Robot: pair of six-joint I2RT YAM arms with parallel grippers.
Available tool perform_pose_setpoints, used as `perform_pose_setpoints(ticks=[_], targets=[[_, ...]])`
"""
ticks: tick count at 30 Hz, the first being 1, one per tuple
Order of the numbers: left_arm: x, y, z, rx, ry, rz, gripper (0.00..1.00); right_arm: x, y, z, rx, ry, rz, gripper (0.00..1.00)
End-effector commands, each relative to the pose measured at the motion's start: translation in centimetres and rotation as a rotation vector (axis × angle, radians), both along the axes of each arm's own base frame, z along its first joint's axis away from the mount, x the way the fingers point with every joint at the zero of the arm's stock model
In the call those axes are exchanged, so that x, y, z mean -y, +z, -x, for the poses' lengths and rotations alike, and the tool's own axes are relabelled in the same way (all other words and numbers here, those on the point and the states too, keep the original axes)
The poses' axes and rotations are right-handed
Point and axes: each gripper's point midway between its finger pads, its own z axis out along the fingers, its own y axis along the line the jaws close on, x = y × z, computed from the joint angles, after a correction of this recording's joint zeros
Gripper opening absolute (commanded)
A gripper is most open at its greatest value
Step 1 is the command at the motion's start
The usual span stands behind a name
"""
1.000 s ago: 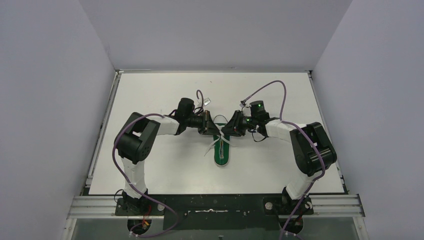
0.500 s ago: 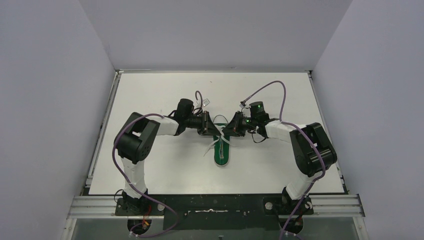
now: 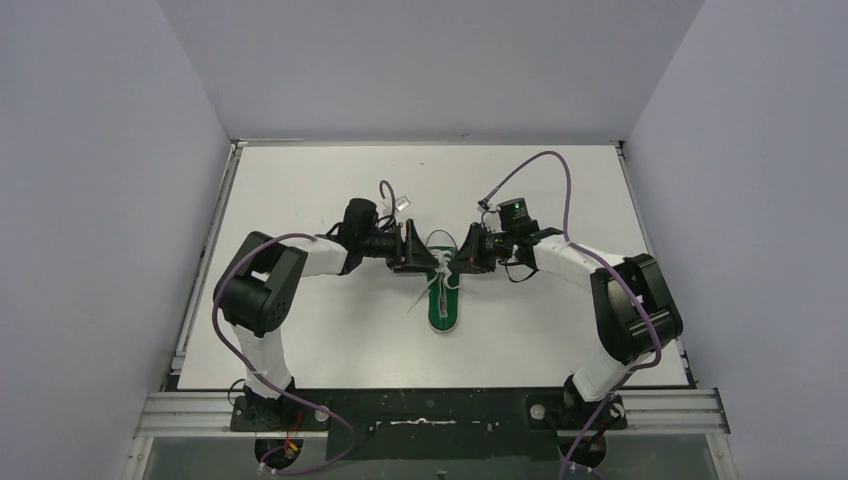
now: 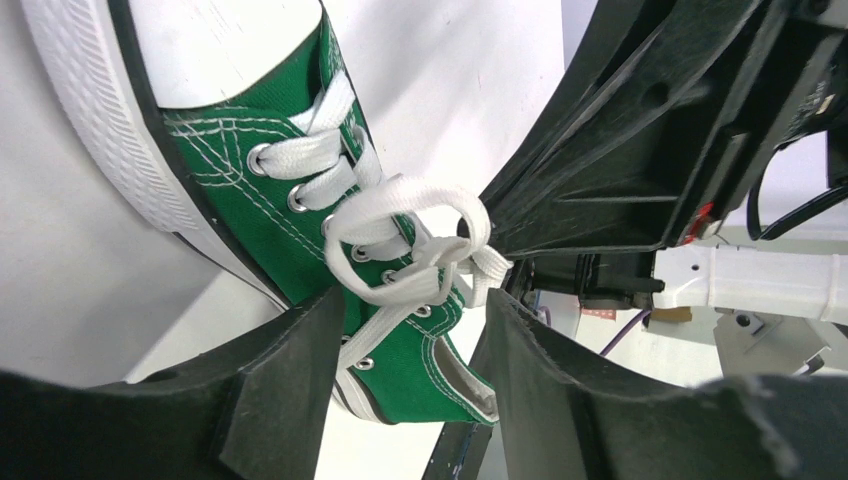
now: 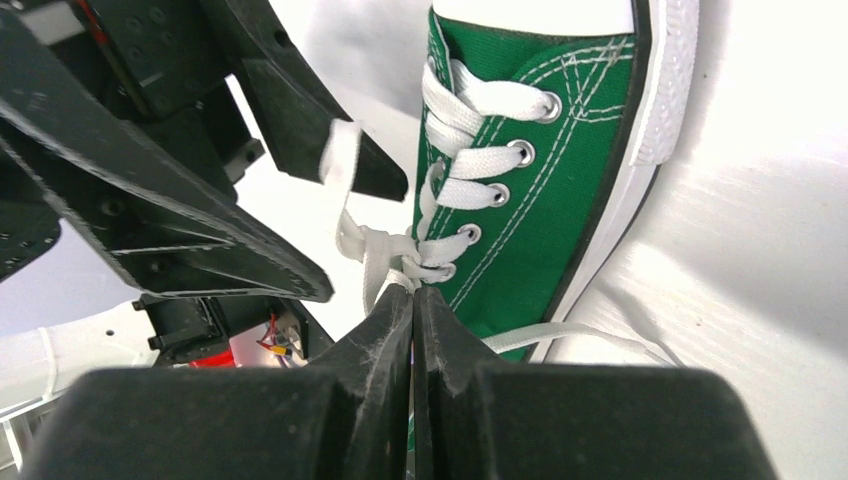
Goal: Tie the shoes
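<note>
A small green shoe (image 3: pixel 446 310) with a white sole lies mid-table, toe away from the arms' bases. Its white laces (image 4: pixel 400 195) form a loose loop and knot over the upper eyelets. My left gripper (image 3: pixel 428 263) is open, its fingers (image 4: pixel 270 400) over the shoe's (image 4: pixel 250 200) laces with nothing between them. My right gripper (image 5: pixel 412 292) is shut, its tips pinching the laces (image 5: pixel 375 250) at the knot beside the shoe (image 5: pixel 540 200). In the top view the right gripper (image 3: pixel 450 268) meets the left one over the shoe's laces. One loose lace end (image 3: pixel 420 298) trails to the shoe's left.
The white table (image 3: pixel 300 340) has a raised rail along its left edge (image 3: pixel 213 250), and grey walls close it in on three sides. Purple cables (image 3: pixel 545 165) arc above both arms. The right gripper's black body (image 4: pixel 640 150) sits close in front of the left one.
My left gripper has opened and let go of the lace. The right gripper has shut on the lace at the knot. Both arms shifted slightly.
</note>
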Motion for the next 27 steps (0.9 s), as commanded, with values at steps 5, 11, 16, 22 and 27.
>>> perform_pose_setpoints(ticks=[5,11,16,22,27], targets=[[1.0,3.8,-3.6,0.135,0.013,0.039,0.6,-0.4,2.6,-0.7,0.096,0.034,-0.01,0.0],[1.8,4.2,-4.5,0.137,0.0,0.041,0.61,-0.6,2.8,-0.7,0.101,0.04,-0.018,0.0],[1.8,3.5,-4.1,0.108,-0.027,0.013,0.35,-0.6,3.2,-1.0,0.118,0.045,-0.004,0.0],[0.7,2.8,-2.6,0.095,-0.047,-0.017,0.09,-0.4,4.0,-1.7,0.143,0.043,0.03,0.0],[0.1,3.2,-2.1,0.108,-0.02,-0.031,0.0,-0.1,4.0,-2.2,0.137,0.021,0.091,0.0]])
